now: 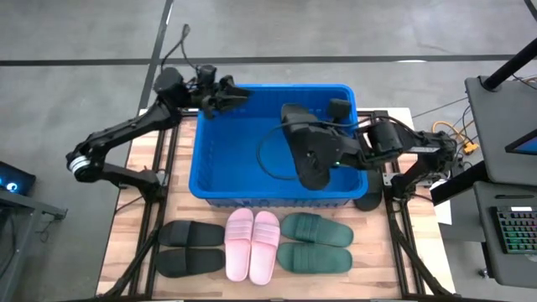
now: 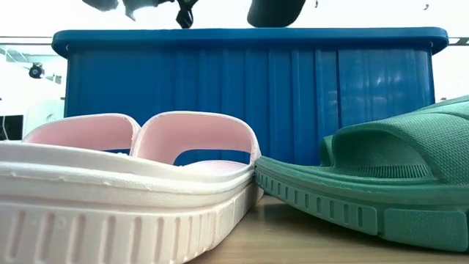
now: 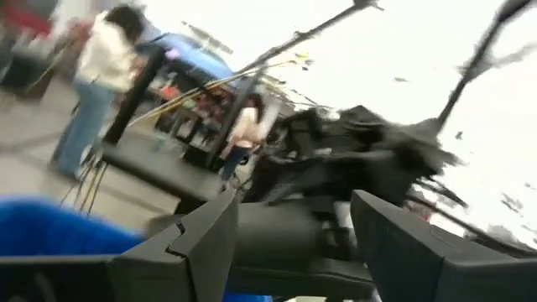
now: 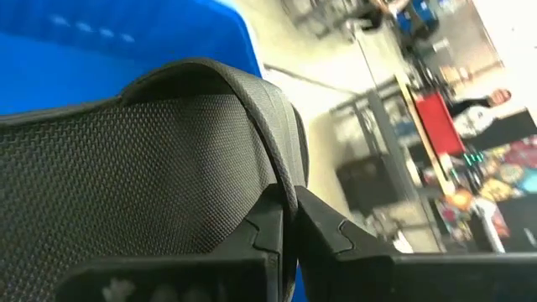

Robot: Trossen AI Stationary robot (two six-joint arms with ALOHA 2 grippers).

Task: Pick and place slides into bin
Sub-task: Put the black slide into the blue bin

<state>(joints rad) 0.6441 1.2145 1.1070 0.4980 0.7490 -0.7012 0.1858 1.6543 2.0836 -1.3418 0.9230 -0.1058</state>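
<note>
A black slide [image 1: 306, 151] hangs over the right half of the blue bin [image 1: 218, 159], with my right gripper [image 1: 334, 153] shut on it from the table's right. The low view shows the slide [image 2: 275, 10] above the bin's rim [image 2: 249, 37]. My left gripper [image 1: 233, 94] stands open and empty above the bin's far left corner. On the table, along the bin's near side, a black pair [image 1: 191, 247], a pink pair [image 1: 252, 243] and a green pair [image 1: 315, 243] lie on their soles. My right gripper pinches the black slide between its two fingers [image 4: 267, 231] at the edge of a curved, textured band [image 4: 284, 189], which looks like the strap. The fingers come from the table's right side, slanting down. The slide is lifted clear and tilted over the bin.
Both arms' bases stand at the table's left and right sides. The right arm's cable [image 1: 268, 155] loops above the bin. The pink slides [image 2: 124, 183] and a green slide [image 2: 381, 183] fill the foreground of the low view. People [image 3: 96, 92] stand in the room beyond the table.
</note>
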